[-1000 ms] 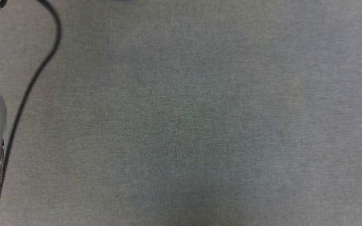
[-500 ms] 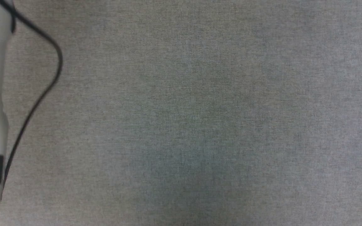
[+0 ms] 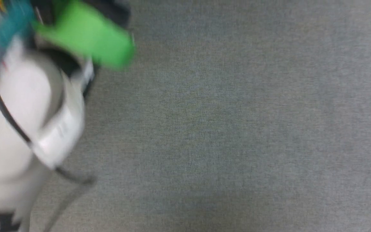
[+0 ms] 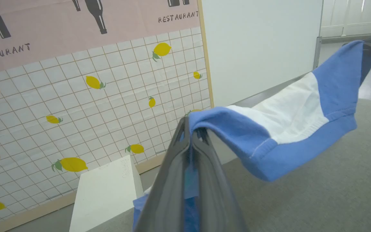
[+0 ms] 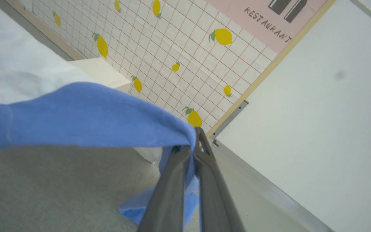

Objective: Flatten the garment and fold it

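Now the left arm is swinging. In the head view its pale rounded forearm [image 3: 18,122] takes the left side of the frame, motion-blurred, with a bright green blurred block [image 3: 89,42] at upper left. Half a second ago only a thin strip of forearm and its thin black cable [image 3: 5,112] sat at the left edge. The grey fabric table top [image 3: 237,129] across centre and right looks the same as before.

Left wrist view: left gripper [image 4: 192,129] at bottom centre, long dark fingers pinched tight on a blue edge of the soft white shirt with blue sleeves and shoulder panel [image 4: 288,109]. The cloth runs from the tips to the upper right of the frame, sagging mid-span, clear of the table.

Right wrist view: right gripper [image 5: 194,140] at bottom centre, also clamped on blue cloth. The shirt [image 5: 85,116] stretches off to the left of the frame. A blue tail hangs below the tips; can't tell if it touches the table.

Further back: white rectangular box [image 4: 105,190] at left, lemon-print tiled wall panel [image 4: 108,103] behind it.

My read: the shirt is airborne between both grippers, probably mid-swing to lay it out. Flattening isn't done and the fold isn't started. Risk is thin jersey slipping out of a pinch during a fast swing.
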